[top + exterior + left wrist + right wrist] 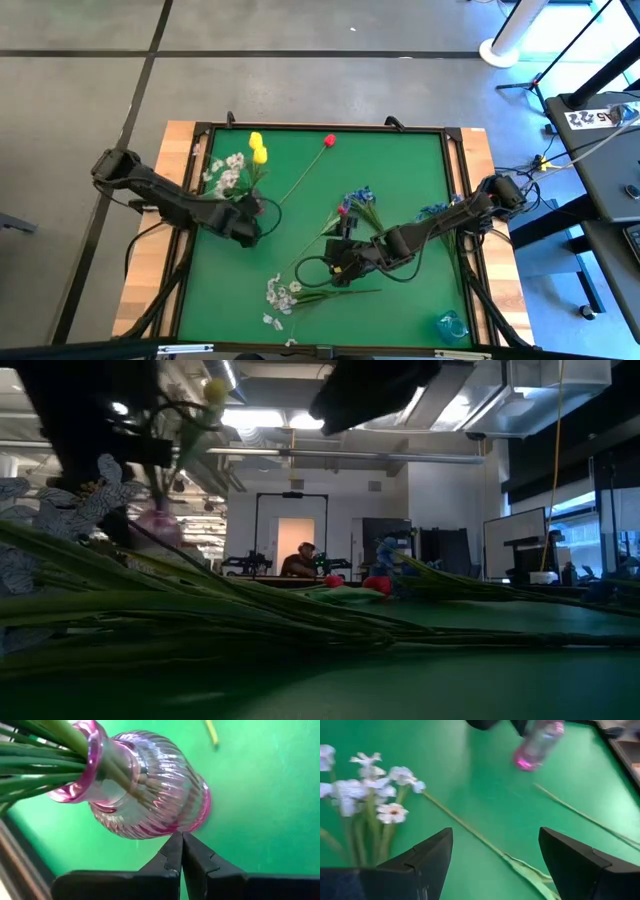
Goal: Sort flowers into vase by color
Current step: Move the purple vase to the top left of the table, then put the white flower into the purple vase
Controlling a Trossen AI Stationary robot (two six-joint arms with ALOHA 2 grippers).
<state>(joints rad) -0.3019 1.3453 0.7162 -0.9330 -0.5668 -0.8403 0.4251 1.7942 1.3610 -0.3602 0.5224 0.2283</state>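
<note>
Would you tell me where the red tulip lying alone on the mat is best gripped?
Grip the red tulip mid-stem, coming straight down from above with the jaws across the stem. It lies flat and clear of the others on the green mat, and its soft head would likely crush.

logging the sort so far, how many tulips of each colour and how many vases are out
yellow tulips: 2
red tulips: 2
vases: 2, a pink vase and a blue vase
total: 6
</note>
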